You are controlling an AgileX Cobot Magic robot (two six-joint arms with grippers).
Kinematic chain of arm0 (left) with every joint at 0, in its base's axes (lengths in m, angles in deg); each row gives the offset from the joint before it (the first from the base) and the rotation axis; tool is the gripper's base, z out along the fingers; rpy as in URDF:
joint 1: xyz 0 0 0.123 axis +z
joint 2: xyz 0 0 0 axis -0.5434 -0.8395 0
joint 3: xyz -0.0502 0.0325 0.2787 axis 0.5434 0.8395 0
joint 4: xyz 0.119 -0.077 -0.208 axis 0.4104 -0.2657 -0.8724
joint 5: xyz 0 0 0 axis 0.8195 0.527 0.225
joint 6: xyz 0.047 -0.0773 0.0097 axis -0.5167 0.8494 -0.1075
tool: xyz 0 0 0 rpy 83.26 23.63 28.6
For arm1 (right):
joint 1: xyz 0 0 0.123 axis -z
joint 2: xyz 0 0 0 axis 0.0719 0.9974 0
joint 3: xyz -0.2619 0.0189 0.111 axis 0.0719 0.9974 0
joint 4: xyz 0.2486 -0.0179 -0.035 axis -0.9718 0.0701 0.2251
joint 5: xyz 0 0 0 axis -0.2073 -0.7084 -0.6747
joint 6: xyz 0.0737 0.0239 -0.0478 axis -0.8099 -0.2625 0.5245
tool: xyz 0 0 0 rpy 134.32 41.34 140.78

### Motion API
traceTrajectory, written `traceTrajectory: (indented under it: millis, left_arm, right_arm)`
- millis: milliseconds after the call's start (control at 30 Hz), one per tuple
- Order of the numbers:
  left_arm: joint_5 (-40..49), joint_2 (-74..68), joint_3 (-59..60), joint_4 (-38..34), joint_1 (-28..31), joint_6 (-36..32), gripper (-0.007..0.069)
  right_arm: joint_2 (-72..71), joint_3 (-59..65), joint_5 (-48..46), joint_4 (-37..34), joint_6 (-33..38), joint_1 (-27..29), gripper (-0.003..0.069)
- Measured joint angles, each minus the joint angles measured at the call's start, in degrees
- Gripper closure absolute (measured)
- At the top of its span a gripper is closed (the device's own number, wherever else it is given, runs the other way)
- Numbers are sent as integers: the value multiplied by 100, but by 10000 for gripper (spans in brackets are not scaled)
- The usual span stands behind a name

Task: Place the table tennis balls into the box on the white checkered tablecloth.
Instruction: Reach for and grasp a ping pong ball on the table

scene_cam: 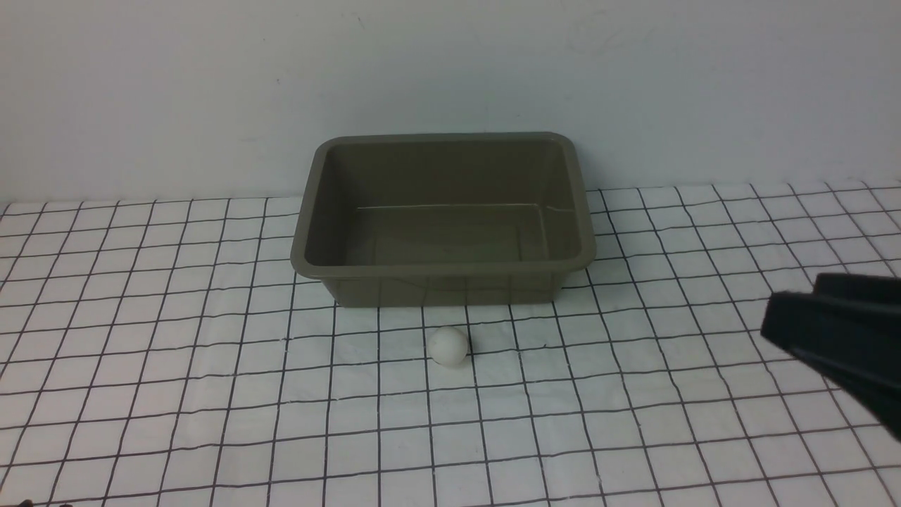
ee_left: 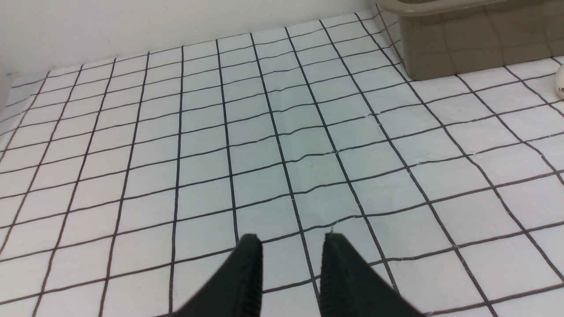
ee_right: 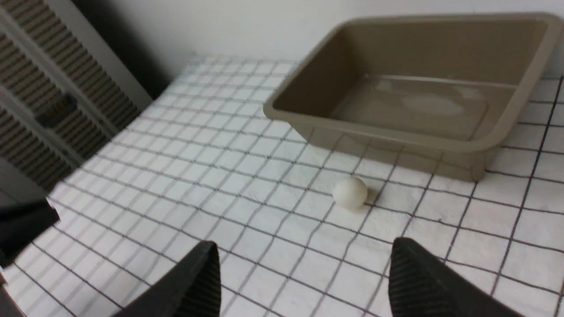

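Observation:
One white table tennis ball (scene_cam: 448,345) lies on the white checkered tablecloth (scene_cam: 211,352), just in front of the olive-grey box (scene_cam: 440,269), which is empty. My right gripper (scene_cam: 794,303) is open and empty at the right, above the cloth and apart from the ball. In the right wrist view the ball (ee_right: 350,192) lies ahead of the open gripper (ee_right: 304,253), beside the box (ee_right: 374,132). My left gripper (ee_left: 291,237) is out of the front view; it is empty, with a narrow gap between its fingers, over bare cloth. The ball (ee_left: 560,81) and the box (ee_left: 462,48) sit at the left wrist view's edge.
A white wall stands right behind the box. In the right wrist view a grey slatted panel (ee_right: 53,88) stands beyond the cloth's left side, and a dark part (ee_right: 22,231) shows at the picture's edge.

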Motion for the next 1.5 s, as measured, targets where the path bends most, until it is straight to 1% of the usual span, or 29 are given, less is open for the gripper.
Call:
traceTrajectory:
  millis: [200, 267, 333, 500, 567, 633, 700, 733, 833, 1000, 1167, 1300, 1367, 1500]
  left_arm:
    - [0, 0, 0, 0, 0, 0, 450]
    - [0, 0, 0, 0, 0, 0, 450]
    - [0, 0, 0, 0, 0, 0, 450]
    - [0, 0, 0, 0, 0, 0, 450]
    - [0, 0, 0, 0, 0, 0, 450]
    - [0, 0, 0, 0, 0, 0, 450]
    - [0, 0, 0, 0, 0, 0, 450]
    - [0, 0, 0, 0, 0, 0, 450]
    - [0, 0, 0, 0, 0, 0, 450]
    - [0, 0, 0, 0, 0, 0, 450]
    - [0, 0, 0, 0, 0, 0, 450]
    - [0, 0, 0, 0, 0, 0, 450]
    - [0, 0, 0, 0, 0, 0, 450]
    - [0, 0, 0, 0, 0, 0, 450]
  right_arm:
    - [909, -559, -163, 266, 1175, 0, 197]
    - [1111, -814, -274, 310, 1442, 0, 197]
    - [1412, -1182, -442, 359, 1588, 0, 197]
    - [2405, -2098, -987, 399, 1627, -40, 197]
    - [2844, -2436, -1126, 558, 1669, -295, 197]
    - [3277, -2722, -1050, 889, 1669, -805, 197]
    - [3683, -2885, -747, 1248, 1512, -1364, 197]
    - [3867, -2909, -427, 1454, 1338, -1682, 197]
    - [4349, -2921, 543, 1666, 737, -2227, 197]
    - [5097, -2927, 1617, 1602, 251, -2736, 197]
    - [5706, -2927, 2414, 1568, -506, -3238, 185]
    - [6015, -2932, 3354, 1410, -757, -3704, 168]
    - [6132, -2932, 3625, 1213, -845, -3810, 166]
    - [6339, -2932, 3871, 848, -877, -3825, 165]
